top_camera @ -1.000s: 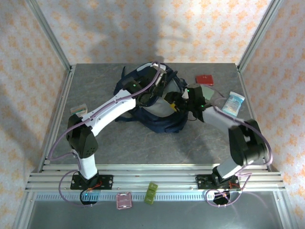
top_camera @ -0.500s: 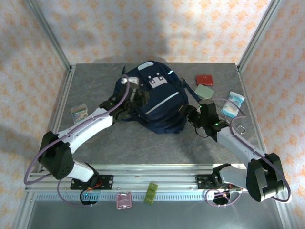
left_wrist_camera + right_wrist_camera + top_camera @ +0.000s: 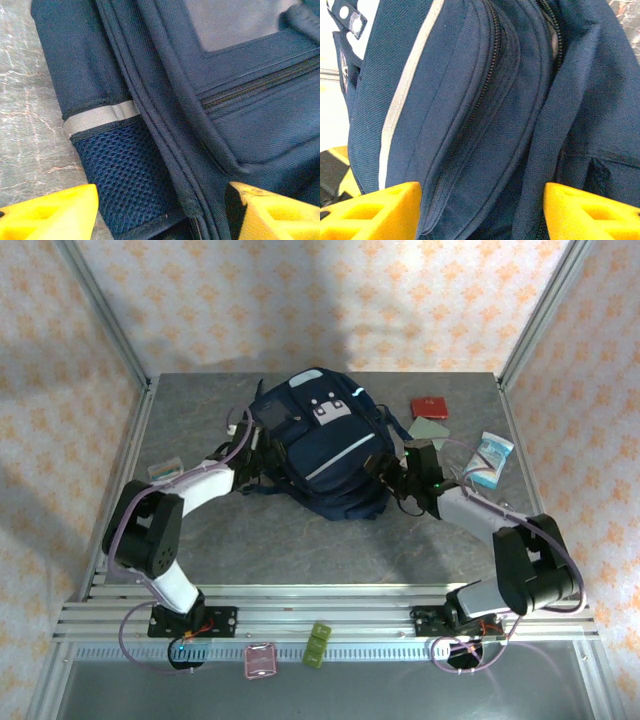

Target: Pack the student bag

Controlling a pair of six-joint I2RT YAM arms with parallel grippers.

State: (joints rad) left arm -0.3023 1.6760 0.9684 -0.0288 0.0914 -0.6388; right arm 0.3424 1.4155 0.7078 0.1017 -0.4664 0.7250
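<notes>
The student bag [image 3: 322,445], navy with a thin white stripe and grey-white front patches, lies front up in the middle of the table. My left gripper [image 3: 260,447] is against its left side. In the left wrist view that gripper [image 3: 160,215] is open, its yellow fingers [image 3: 50,212] wide apart around the mesh side pocket [image 3: 125,175] and a seam. My right gripper [image 3: 388,472] is at the bag's right side. Seen from the right wrist, this gripper [image 3: 482,210] is open, and its fingers [image 3: 590,210] straddle a zipped fold of the bag [image 3: 485,110].
A red book [image 3: 431,406] and a grey-green one [image 3: 430,430] lie right of the bag, with a light-blue packet [image 3: 489,456] further right. A small flat item [image 3: 165,469] lies at the left. Pink [image 3: 260,660] and green [image 3: 318,645] pieces rest on the front rail.
The bag went from held open under both arms to lying front up. Both arms came down to its sides. My left gripper opened; the right one stayed wide.
</notes>
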